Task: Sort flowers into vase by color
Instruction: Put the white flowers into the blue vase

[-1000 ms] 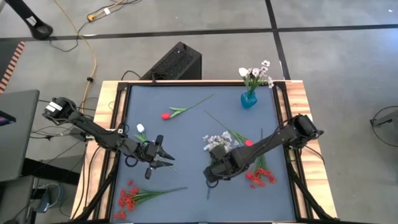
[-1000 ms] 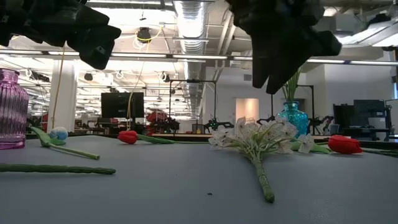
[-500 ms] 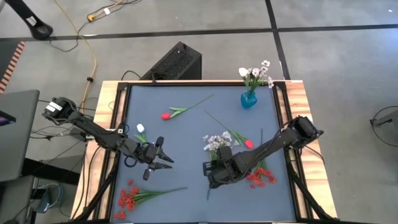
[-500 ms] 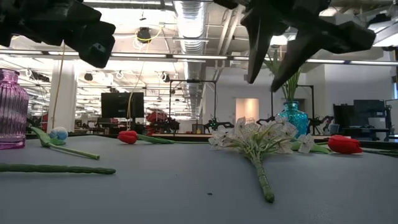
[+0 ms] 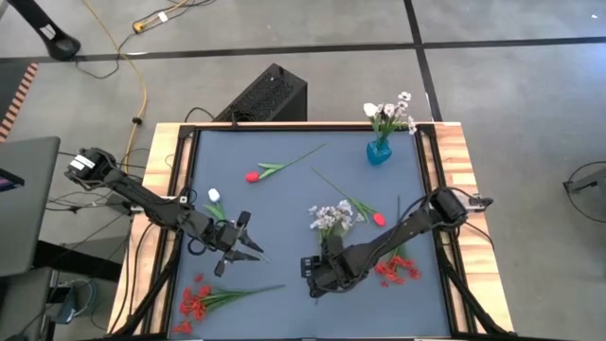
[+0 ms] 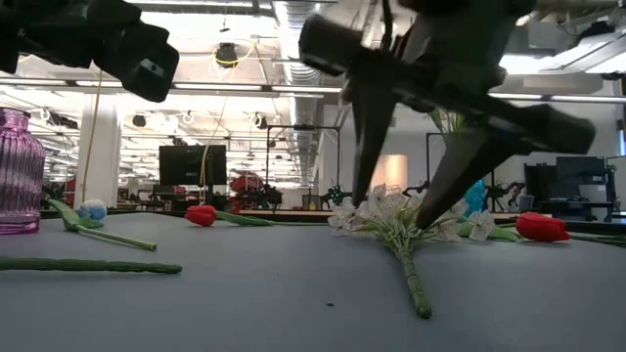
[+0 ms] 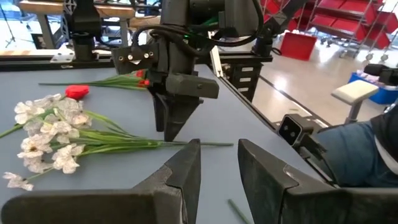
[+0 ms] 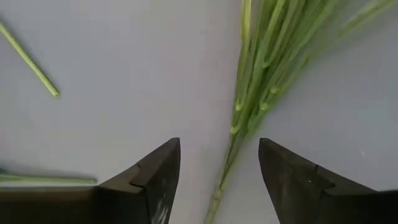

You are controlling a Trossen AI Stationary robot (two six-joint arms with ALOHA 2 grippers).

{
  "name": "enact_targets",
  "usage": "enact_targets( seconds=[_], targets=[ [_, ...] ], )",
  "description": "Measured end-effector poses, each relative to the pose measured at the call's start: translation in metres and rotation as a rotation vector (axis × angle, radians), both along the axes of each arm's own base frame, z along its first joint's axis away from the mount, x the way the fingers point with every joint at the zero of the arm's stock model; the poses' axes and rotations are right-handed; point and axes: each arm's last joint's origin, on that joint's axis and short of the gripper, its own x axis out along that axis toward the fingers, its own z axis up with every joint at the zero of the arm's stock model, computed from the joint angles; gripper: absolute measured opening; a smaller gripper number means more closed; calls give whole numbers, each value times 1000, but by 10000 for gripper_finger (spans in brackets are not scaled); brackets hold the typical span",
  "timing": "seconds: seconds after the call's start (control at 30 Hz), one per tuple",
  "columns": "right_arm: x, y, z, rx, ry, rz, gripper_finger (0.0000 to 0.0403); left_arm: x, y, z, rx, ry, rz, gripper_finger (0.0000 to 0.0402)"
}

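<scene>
Right gripper (image 8: 217,177) spreads its fingers wide astride the white flower bundle's (image 5: 331,218) thin stems (image 8: 249,118), flat on the worktop. Light, floppy stuff; pinch low on the stalks. Left gripper (image 7: 217,168) hovers part-open, probably empty.

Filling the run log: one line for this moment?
right gripper: open, straddling white blossom stem | left gripper: parked, empty | blue vase: white flowers in
</scene>
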Motion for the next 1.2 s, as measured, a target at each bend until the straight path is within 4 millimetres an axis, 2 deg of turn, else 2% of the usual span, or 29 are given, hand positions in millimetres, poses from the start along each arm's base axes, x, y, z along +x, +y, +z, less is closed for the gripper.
enact_targets(
  seconds=[0.23,0.47,0.57,0.67,0.73,0.77,0.83,1.03,1.13,1.2],
  targets=[
    [0,-3,-10,-31,27,-10,222,0,0,1,-19,2,-2,96],
    [6,0,-41,19,121,40,199,0,0,1,-29,-2,-1,96],
    [5,0,-42,-25,133,90,150,0,0,1,-28,-1,-1,96],
    [4,-4,-34,-82,130,143,73,0,0,0,-23,4,-1,96],
    [3,-10,-25,-122,108,124,28,0,0,0,-23,4,-1,96],
    [3,-12,-21,-165,85,110,20,0,0,0,-23,5,-1,96],
    [2,-19,-8,-240,50,89,22,0,0,0,-22,5,-1,96],
    [-17,-39,59,-444,-53,95,18,0,0,0,-18,6,-2,96],
    [-33,-45,92,-621,-46,234,18,0,0,0,-17,7,-2,96],
    [-43,-49,110,-674,-44,274,18,0,0,0,-16,10,-2,96]
  ],
)
